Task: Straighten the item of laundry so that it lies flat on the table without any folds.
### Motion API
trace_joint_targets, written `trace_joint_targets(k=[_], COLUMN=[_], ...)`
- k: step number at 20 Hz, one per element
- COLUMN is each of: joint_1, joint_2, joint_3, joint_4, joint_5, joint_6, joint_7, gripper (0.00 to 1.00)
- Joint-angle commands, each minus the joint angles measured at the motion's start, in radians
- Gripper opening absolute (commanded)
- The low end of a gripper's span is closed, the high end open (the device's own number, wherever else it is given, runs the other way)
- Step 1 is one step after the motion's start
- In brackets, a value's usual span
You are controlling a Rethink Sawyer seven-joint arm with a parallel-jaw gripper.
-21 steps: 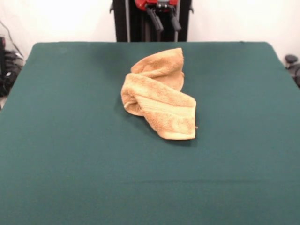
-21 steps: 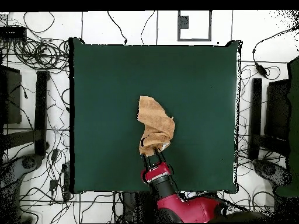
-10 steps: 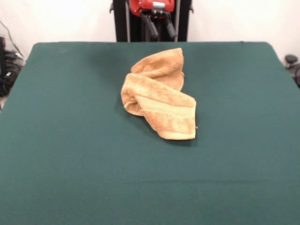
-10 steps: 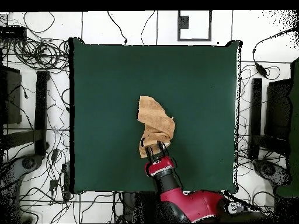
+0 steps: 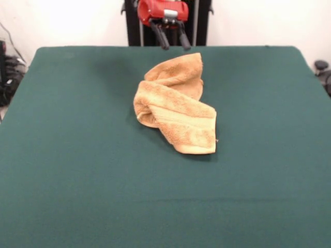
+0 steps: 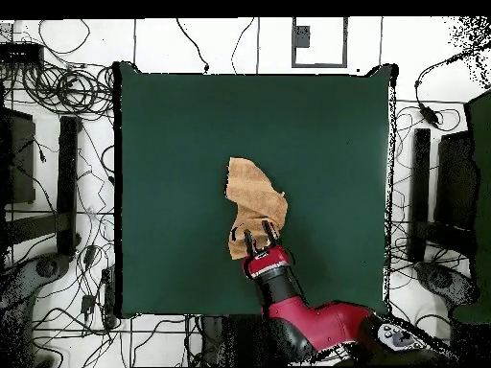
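Note:
A tan-orange towel, the item of laundry (image 5: 176, 106) (image 6: 254, 206), lies crumpled and folded over itself near the middle of the dark green table (image 5: 77, 155) (image 6: 173, 144). A woven band runs across its near fold. My gripper (image 5: 174, 42) (image 6: 261, 232) hangs open above the towel's far end in the front view, its two black fingers spread and empty. From overhead its fingertips overlap the towel's end closest to the robot base.
Bare green cloth surrounds the towel on all sides. Cables and dark equipment (image 6: 58, 172) lie on the floor around the table, beyond its edges.
The gripper has come lower and forward over the towel's end, shifting slightly sideways. The towel has not moved.

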Motion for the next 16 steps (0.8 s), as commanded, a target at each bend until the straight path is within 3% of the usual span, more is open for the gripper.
trace_joint_targets(k=[1, 3, 10, 16], joint_1=[-0.047, -0.072, 0.013, 0.033], joint_2=[0.048, 0.053, 0.050, 0.047], joint_3=[0.216, 0.240, 0.094, 0.071], joint_4=[-0.162, -0.156, -0.121, -0.126], joint_5=[0.031, 0.057, 0.310, 0.341], joint_6=[0.438, 0.514, 0.524, 0.542], joint_7=[0.442, 0.425, 0.383, 0.356], gripper=[1.00, 1.00, 1.00, 1.00])
